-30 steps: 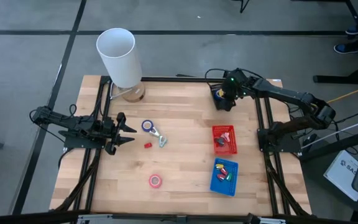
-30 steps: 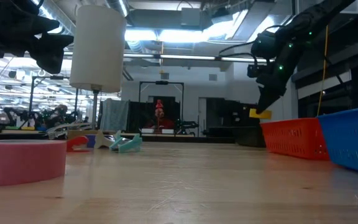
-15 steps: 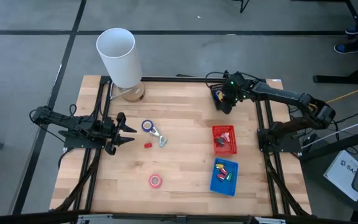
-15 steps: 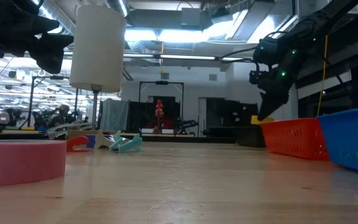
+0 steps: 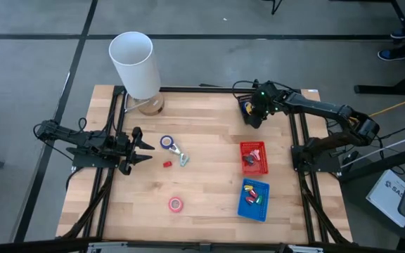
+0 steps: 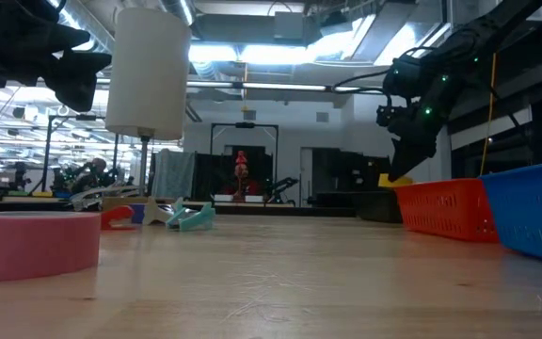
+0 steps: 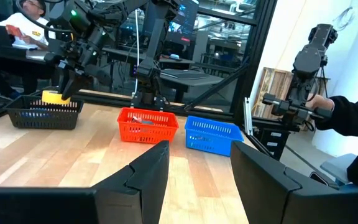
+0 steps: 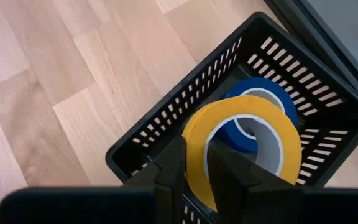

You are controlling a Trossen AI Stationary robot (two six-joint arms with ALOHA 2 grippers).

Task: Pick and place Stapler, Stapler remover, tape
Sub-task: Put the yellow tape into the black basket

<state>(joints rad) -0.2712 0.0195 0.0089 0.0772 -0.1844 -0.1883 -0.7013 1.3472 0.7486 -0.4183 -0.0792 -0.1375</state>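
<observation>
Dropping a little lower than a second ago, my right gripper (image 8: 194, 168) is clenching the yellow tape (image 8: 241, 146) over the black basket (image 8: 166, 134) at the table's 1 o'clock, so it lands beside the blue tape (image 8: 257, 99) inside. I'm holding it tilted, its hole facing up and outward; my left gripper (image 5: 143, 149) is waiting parted at 9 o'clock.

- We can read only one scrap of print: the letters "SA" on a white sheet or box (image 5: 391, 191) lying on the floor beyond the worktop's right edge in the high view; the rest of that word is cut off.
- We find nothing else legible anywhere.
</observation>
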